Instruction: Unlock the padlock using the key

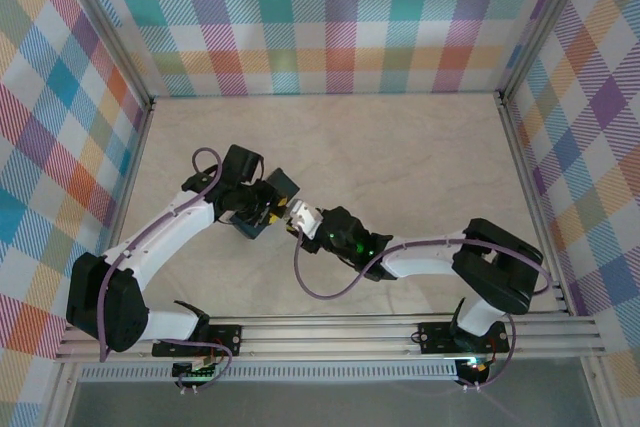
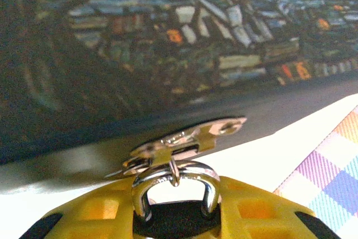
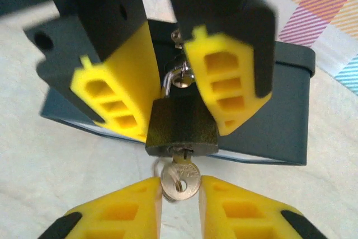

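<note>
The padlock (image 3: pixel 182 130), a small dark body with a silver shackle (image 2: pixel 146 186), hangs from the metal hasp (image 2: pixel 190 141) of the dark blue painted box (image 2: pixel 168 37). My left gripper (image 2: pixel 174 214) is shut on it, a yellow finger (image 3: pixel 120 90) on each side of the body. The key (image 3: pixel 180 182) is in the keyhole at the padlock's underside, round head flat towards the right wrist camera, a thin ring behind it. My right gripper (image 3: pixel 180 193) has its jaws a little apart, the fingertips close against the head's two edges. Seen from above, the left gripper (image 1: pixel 270 215) and right gripper (image 1: pixel 297 219) meet tip to tip.
The box (image 1: pixel 283 187) is held up above the pale tabletop (image 1: pixel 420 157). Checkered walls with metal posts close in the left, back and right. A metal rail (image 1: pixel 330 332) carries both arm bases along the near edge. A purple cable (image 1: pixel 320 282) loops under the right arm.
</note>
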`<state>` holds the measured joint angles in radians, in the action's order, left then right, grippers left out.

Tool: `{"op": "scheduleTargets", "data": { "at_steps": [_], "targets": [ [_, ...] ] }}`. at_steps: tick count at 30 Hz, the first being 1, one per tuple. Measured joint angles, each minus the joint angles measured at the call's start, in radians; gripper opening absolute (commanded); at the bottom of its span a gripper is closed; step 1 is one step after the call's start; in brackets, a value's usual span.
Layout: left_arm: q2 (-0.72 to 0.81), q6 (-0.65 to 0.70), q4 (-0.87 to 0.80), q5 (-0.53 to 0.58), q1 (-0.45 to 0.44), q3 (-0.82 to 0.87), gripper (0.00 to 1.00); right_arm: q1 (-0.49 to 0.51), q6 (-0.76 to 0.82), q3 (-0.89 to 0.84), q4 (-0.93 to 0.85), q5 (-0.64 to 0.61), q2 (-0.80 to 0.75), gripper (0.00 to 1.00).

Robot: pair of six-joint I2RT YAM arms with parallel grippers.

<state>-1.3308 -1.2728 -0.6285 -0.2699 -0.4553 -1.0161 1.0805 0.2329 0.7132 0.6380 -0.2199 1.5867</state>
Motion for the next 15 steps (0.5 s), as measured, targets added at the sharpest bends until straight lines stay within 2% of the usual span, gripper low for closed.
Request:
{"op": "scheduleTargets", "data": {
  "at_steps": [4,7,11,15],
  "targets": [
    [-0.001,0.017,0.004,0.002,-0.002,0.000,0.10,-0.042,-0.129,0.000,-0.097,0.123,-0.094,0.34],
    [-0.001,0.021,0.010,0.001,-0.001,0.000,0.10,-0.114,-0.264,0.000,-0.130,0.217,-0.138,0.36],
    [-0.001,0.025,0.017,0.000,-0.001,0.000,0.10,-0.180,-0.420,0.026,-0.169,0.311,-0.125,0.37],
    [-0.001,0.025,0.027,0.000,-0.002,0.000,0.10,-0.177,-0.518,0.083,-0.169,0.377,-0.060,0.38]
  ]
}}
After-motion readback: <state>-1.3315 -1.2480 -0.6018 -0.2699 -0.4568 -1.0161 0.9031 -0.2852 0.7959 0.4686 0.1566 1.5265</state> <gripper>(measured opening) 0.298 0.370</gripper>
